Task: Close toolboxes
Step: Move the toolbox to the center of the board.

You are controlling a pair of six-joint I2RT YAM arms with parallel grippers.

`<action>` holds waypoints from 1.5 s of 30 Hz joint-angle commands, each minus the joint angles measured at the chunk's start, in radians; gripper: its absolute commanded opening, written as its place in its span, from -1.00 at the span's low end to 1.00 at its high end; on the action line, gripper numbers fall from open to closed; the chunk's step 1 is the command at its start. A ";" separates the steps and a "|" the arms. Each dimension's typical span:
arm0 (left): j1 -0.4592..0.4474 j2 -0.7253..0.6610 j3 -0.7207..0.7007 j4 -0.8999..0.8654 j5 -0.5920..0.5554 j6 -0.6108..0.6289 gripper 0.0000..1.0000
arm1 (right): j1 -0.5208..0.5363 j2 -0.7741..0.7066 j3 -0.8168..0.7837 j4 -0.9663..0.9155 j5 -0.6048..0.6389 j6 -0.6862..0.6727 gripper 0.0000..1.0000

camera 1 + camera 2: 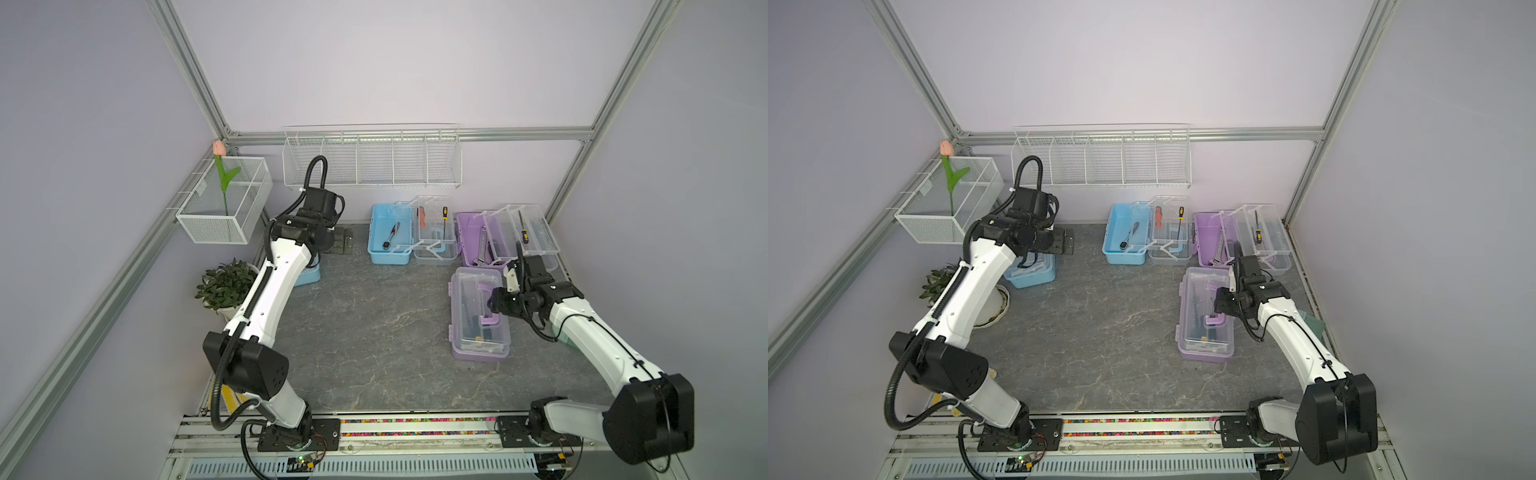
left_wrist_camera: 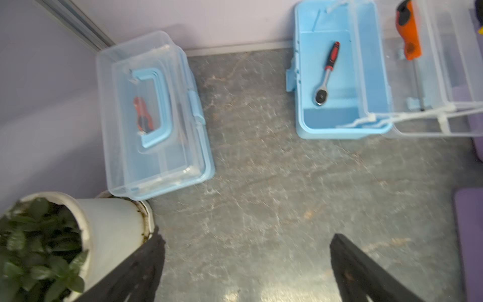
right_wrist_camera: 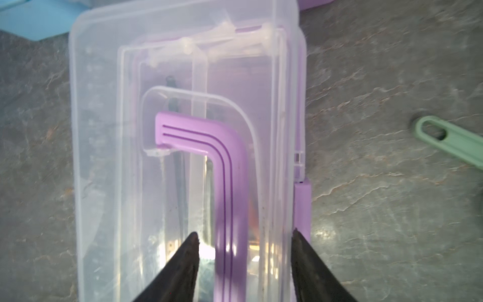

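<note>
Reading the grey table (image 1: 374, 353) as a clock with the back wall at twelve, four toolboxes sit on it.

At three o'clock the closed purple toolbox (image 1: 480, 316) has its clear lid down over a lilac base, its purple handle (image 3: 227, 157) folded flat into the lid's recess and its purple latch (image 3: 303, 206) on the side edge. The right gripper (image 3: 244, 234) hangs just over that lid. Its fingers stand apart on either side of the handle, with gaps on both sides, so it is not pinching it.

At one o'clock the open purple toolbox (image 1: 471, 232) has its clear trays fanned out to the side, with a wrench (image 1: 482, 247) in the base.

At twelve the open light-blue toolbox (image 1: 388, 239) is spread the same way, with a ratchet (image 2: 326, 73) lying in its base and an orange-handled screwdriver (image 2: 409, 34) in a tray.

At ten o'clock the closed light-blue toolbox (image 2: 151, 117) stands against the wall with its lid down, its blue handle flat and its latch on the long side. It is just beside the potted plant (image 1: 226, 284).

The left gripper (image 2: 248, 238) hovers near it above bare table, fingers spread wide and holding nothing.
</note>
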 commanded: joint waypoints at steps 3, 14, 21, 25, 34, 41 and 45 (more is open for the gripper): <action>-0.054 -0.161 -0.201 0.104 0.091 -0.131 0.99 | 0.145 -0.002 -0.039 0.033 -0.085 0.079 0.00; -0.197 -0.320 -0.420 0.141 0.122 -0.281 0.99 | 0.440 0.232 0.054 0.366 -0.112 0.317 -0.15; -0.306 -0.300 -0.483 0.185 0.085 -0.382 0.99 | 0.508 0.340 0.109 0.571 -0.092 0.434 -0.06; -0.369 -0.258 -0.499 0.177 0.054 -0.449 0.99 | 0.469 0.281 0.115 0.499 -0.066 0.373 0.23; -0.465 -0.325 -0.599 0.145 -0.028 -0.634 0.99 | 0.393 0.180 0.068 0.271 -0.126 0.111 0.11; -0.462 -0.446 -0.769 0.424 0.188 -0.689 0.99 | 0.424 0.147 -0.075 0.263 -0.101 0.112 -0.09; -0.463 -0.427 -0.738 0.317 0.145 -0.696 0.99 | 0.506 0.164 -0.123 0.338 -0.119 0.182 -0.16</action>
